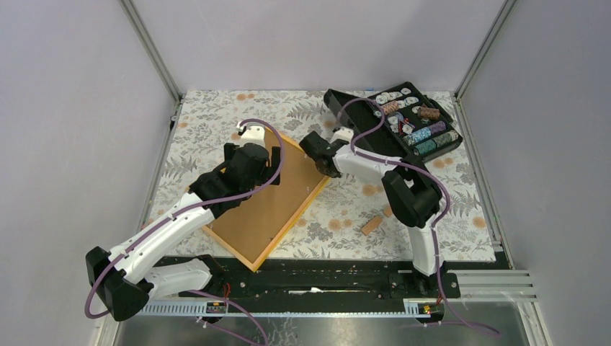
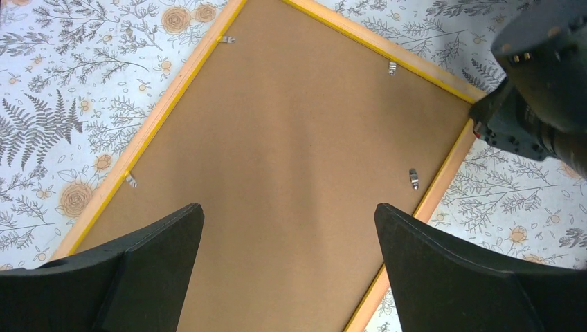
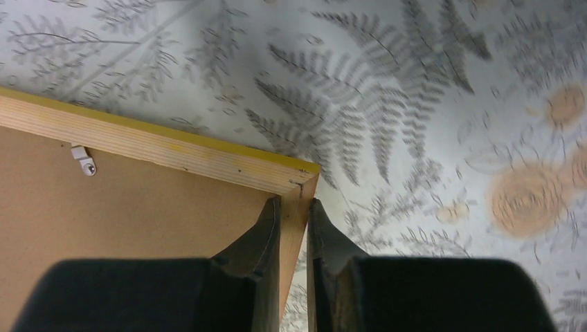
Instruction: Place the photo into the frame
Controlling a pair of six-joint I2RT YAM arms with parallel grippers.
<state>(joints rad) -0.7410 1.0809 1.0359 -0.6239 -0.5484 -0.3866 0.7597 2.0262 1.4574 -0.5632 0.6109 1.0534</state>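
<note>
The frame (image 1: 277, 209) lies back up on the flowered tablecloth, its brown board back (image 2: 291, 131) showing inside the orange-yellow border (image 3: 173, 149). My right gripper (image 1: 319, 160) is shut on the frame's right border, just short of a corner (image 3: 294, 207), one finger on the board side and one outside. My left gripper (image 1: 253, 153) hovers open over the middle of the board back (image 2: 289, 207) with nothing between its fingers. The photo is out of view.
Small metal clips (image 2: 413, 178) (image 3: 84, 160) sit along the inner edge of the frame's back. A black case of chips (image 1: 403, 119) stands open at the back right. A small wooden block (image 1: 372, 225) lies near the right arm's base.
</note>
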